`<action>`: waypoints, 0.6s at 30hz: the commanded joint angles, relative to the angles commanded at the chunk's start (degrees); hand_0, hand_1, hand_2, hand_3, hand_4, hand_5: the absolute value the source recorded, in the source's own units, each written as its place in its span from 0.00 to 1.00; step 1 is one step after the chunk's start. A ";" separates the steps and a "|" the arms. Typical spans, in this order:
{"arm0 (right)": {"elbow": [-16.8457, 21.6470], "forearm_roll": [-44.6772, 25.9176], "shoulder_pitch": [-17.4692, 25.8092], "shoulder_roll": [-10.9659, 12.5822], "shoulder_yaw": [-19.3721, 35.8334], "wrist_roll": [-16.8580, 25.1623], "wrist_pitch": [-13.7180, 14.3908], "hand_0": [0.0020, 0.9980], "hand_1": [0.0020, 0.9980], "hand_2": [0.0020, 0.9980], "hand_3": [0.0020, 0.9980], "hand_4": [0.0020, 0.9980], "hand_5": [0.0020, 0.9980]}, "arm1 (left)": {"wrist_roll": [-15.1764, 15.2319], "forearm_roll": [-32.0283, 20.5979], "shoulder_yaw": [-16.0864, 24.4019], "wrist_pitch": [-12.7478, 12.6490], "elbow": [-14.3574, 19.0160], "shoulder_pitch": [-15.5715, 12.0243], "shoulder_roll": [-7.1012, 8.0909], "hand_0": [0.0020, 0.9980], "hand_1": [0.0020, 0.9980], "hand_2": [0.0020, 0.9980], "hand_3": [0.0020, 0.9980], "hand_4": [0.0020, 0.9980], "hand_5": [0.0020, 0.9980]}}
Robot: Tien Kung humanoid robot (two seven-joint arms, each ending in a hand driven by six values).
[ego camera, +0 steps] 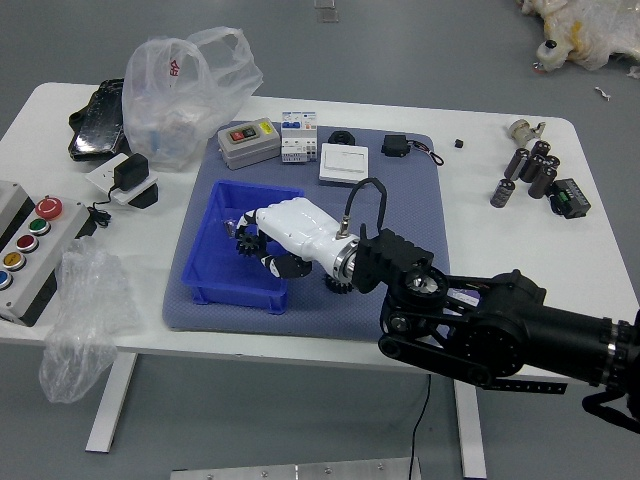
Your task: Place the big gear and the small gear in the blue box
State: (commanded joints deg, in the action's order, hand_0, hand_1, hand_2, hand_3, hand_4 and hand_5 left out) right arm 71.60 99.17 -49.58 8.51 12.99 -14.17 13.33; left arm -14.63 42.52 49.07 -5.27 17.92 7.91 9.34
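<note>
White right hand [300, 232] hangs over the blue box [215, 270], fingers clamped on one dark gear [247, 243], another gear [338, 287] outside on the mat [300, 320]!

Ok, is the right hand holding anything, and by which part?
The right hand holds a dark gear, seemingly by its rim; exact contact is hidden.

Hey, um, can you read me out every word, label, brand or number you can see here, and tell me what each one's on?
No text is clear enough to quote.
Plastic bag: red mark, possibly a Chinese character, too blurred to read.
Grey box: label print too small.
White-and-blue box: print too small.
</note>
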 joint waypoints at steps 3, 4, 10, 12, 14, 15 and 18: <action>-0.08 -0.67 0.02 0.08 -0.10 -0.50 0.23 0.66 0.93 0.99 0.89 0.54 0.24 | 0.01 0.03 0.01 -0.02 -0.01 0.02 0.03 0.66 0.59 0.59 0.74 0.74 0.63; -0.14 -0.74 0.06 0.10 -0.07 -0.71 0.23 0.66 0.93 0.99 0.89 0.54 0.24 | 0.01 0.03 0.02 -0.02 -0.01 0.02 0.05 0.66 0.59 0.59 0.74 0.74 0.63; -0.48 -0.38 0.52 0.06 0.63 -1.20 0.32 0.66 0.97 1.00 0.93 0.61 0.23 | 0.04 -0.14 -0.12 -0.02 -0.01 0.01 0.02 0.66 0.59 0.59 0.74 0.74 0.63; -0.53 -0.01 0.75 0.07 1.13 -1.23 0.44 0.66 0.97 1.00 0.93 0.61 0.23 | 0.05 -0.19 -0.15 -0.02 -0.01 0.01 0.01 0.66 0.59 0.59 0.74 0.74 0.63; -0.52 0.30 1.01 0.12 1.71 -1.10 0.76 0.64 0.97 1.00 0.95 0.63 0.25 | 0.06 -0.23 -0.17 -0.03 -0.02 -0.01 0.00 0.66 0.59 0.59 0.74 0.75 0.64; -0.48 0.45 1.26 0.19 2.21 -0.93 1.15 0.64 0.97 1.00 0.95 0.63 0.25 | 0.07 -0.28 -0.20 -0.03 -0.02 -0.03 0.00 0.66 0.59 0.59 0.74 0.75 0.64; 0.05 0.94 2.42 0.77 4.42 -0.67 2.22 0.64 0.97 1.00 0.95 0.63 0.25 | 0.13 -0.42 -0.29 -0.04 -0.04 -0.04 -0.02 0.66 0.59 0.59 0.74 0.75 0.64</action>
State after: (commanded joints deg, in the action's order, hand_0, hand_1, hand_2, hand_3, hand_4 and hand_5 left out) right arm 71.66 100.11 -47.17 9.28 17.41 -14.84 15.55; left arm -14.50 42.09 48.78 -5.31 17.88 7.87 9.32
